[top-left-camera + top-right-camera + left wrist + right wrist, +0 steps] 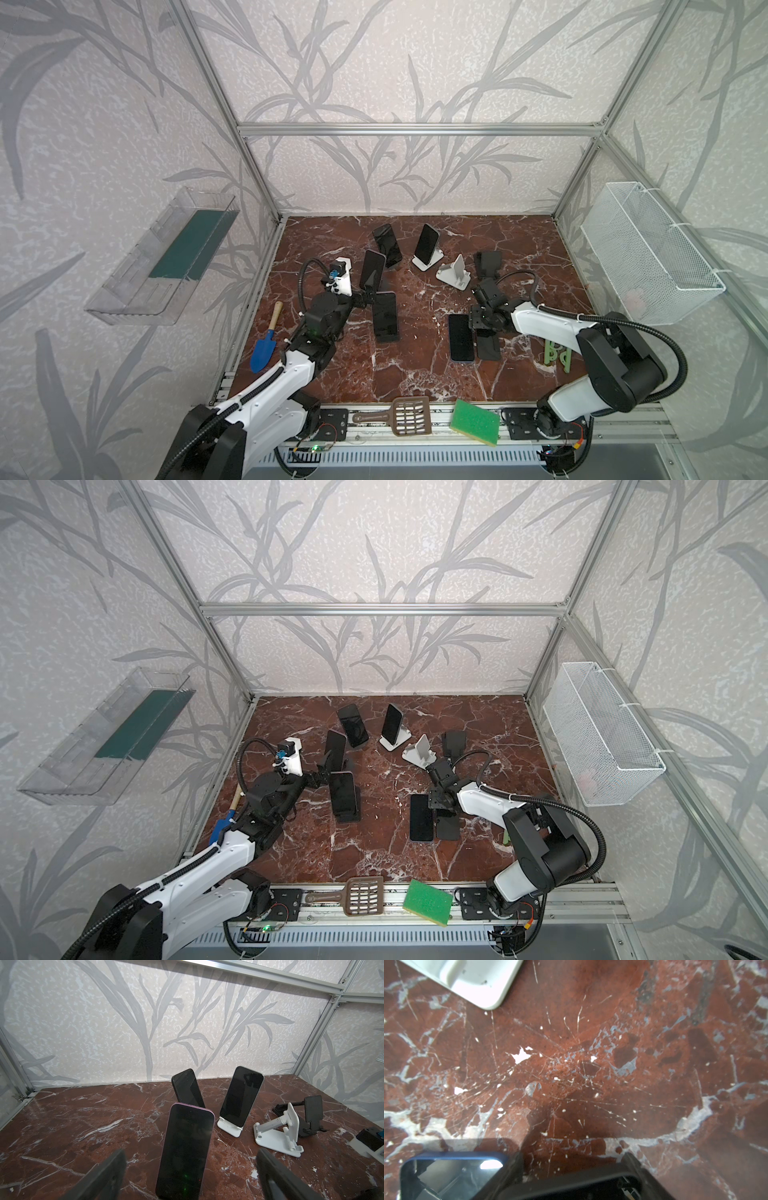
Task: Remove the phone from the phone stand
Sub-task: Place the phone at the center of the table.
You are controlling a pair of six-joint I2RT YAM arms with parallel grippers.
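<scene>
The left end effector [365, 300] is hovering released, fingers [108, 1174] spread wide and touching nothing, the purple-edged phone [185, 1153] standing propped on the bench [83, 1126] just ahead between them, while the right end effector's [484, 330] grip I cannot tell.
</scene>
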